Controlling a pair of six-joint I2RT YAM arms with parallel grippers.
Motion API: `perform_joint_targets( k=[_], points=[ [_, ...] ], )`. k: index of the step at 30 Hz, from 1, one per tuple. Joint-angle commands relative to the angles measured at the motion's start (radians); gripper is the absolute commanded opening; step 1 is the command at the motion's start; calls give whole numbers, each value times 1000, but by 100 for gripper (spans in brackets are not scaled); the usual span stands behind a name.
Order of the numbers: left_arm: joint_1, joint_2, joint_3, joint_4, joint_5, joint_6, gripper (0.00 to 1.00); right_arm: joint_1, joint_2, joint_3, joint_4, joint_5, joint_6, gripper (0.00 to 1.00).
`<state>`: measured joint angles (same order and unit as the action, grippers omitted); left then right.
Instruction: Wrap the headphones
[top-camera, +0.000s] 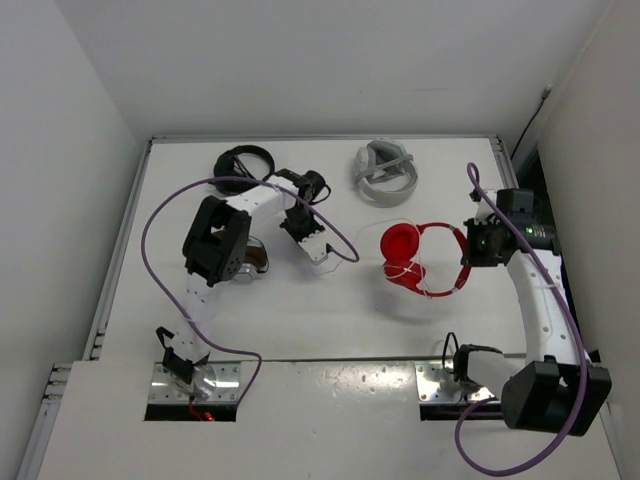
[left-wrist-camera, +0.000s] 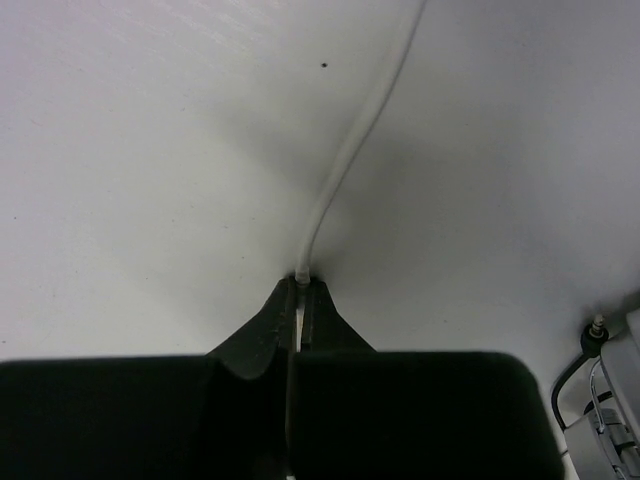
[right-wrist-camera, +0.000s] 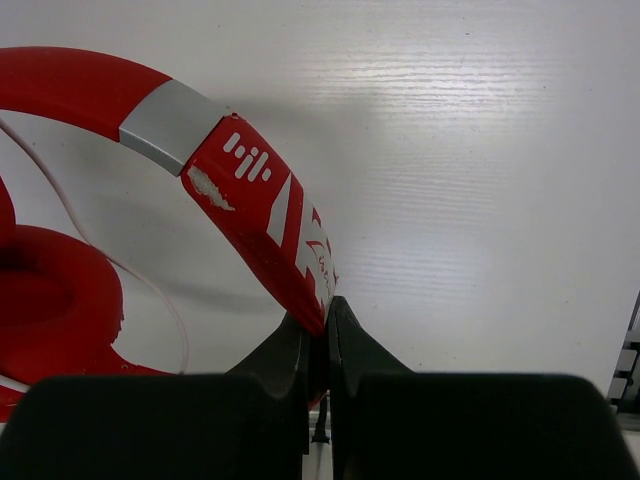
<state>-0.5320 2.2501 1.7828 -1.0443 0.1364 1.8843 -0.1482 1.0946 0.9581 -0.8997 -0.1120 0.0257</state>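
The red headphones are held up over the table, right of its middle, earcups to the left, headband to the right. My right gripper is shut on the red headband, just below its silver segment; one red earcup shows at the left of the right wrist view. The thin white cable runs up and to the right from my left gripper, which is shut on its end. In the top view the left gripper sits well left of the headphones. Cable loops lie by the earcups.
Black headphones lie at the back left. A white-grey headset lies at the back middle. Brown-and-silver headphones lie partly under the left arm. A grey device with a plug shows at the left wrist view's lower right.
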Motion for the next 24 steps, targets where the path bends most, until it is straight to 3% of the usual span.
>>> perform_joint_targets(
  k=[1,4,8,15,17,21,24],
  points=[
    [-19,-23,-124,56,-15,35,0,-4,-2,45,44,-58,6,0],
    [-28,-95,-221,130,14,-45,0,-23,-2,54,44,-106,16,0],
    [-66,-129,-243,161,34,-267,0,-34,-2,64,44,-178,46,0],
    [-77,-334,-437,173,192,-368,0,62,-2,123,111,-189,160,0],
    [-121,-357,-460,182,201,-496,0,73,16,139,122,-178,195,0],
    [-160,-397,-461,98,271,-580,0,85,54,171,142,-195,252,0],
    [-171,-475,-522,182,371,-770,0,73,91,180,165,-225,318,0]
  ],
)
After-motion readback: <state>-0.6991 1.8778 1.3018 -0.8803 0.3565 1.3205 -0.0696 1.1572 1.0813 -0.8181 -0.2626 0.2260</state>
